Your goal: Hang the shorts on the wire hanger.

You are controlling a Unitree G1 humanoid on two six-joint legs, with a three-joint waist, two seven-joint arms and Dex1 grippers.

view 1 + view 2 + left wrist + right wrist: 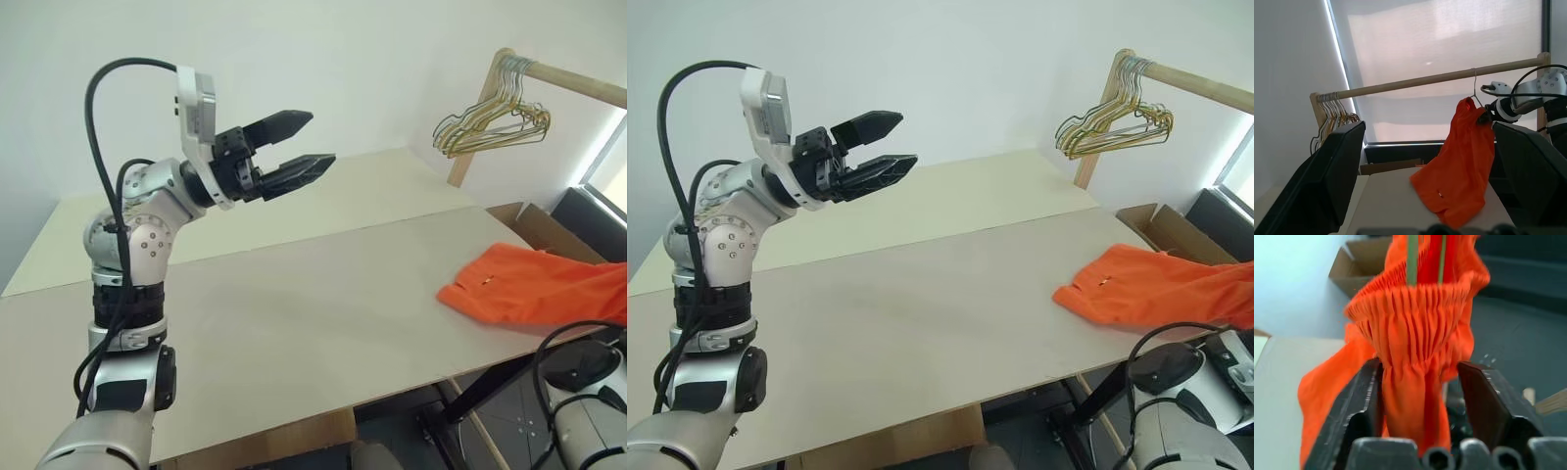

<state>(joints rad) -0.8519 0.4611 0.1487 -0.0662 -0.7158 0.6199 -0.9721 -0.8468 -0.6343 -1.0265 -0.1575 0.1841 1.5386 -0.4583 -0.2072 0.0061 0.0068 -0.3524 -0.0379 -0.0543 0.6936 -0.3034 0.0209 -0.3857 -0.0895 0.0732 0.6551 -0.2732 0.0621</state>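
The bright orange shorts (1459, 166) hang by their gathered waistband (1415, 328) from the thin wire hanger (1475, 92), whose hook rests on the wooden rod (1440, 77). Their lower part trails onto the table's right end (534, 289). Two olive wires of the hanger (1412, 257) pass through the waistband. My right gripper (1420, 364) is open astride the bunched waistband, one finger (1369, 391) against the cloth and the other slightly off it. My left gripper (321, 137) is raised over the table's left side, open and holding nothing.
A bunch of gold, green and grey wire hangers (490, 122) hangs at the rod's far end. An open cardboard box (534, 225) sits on the floor beyond the table's right end. The pale table (294, 313) spreads wide in front of me.
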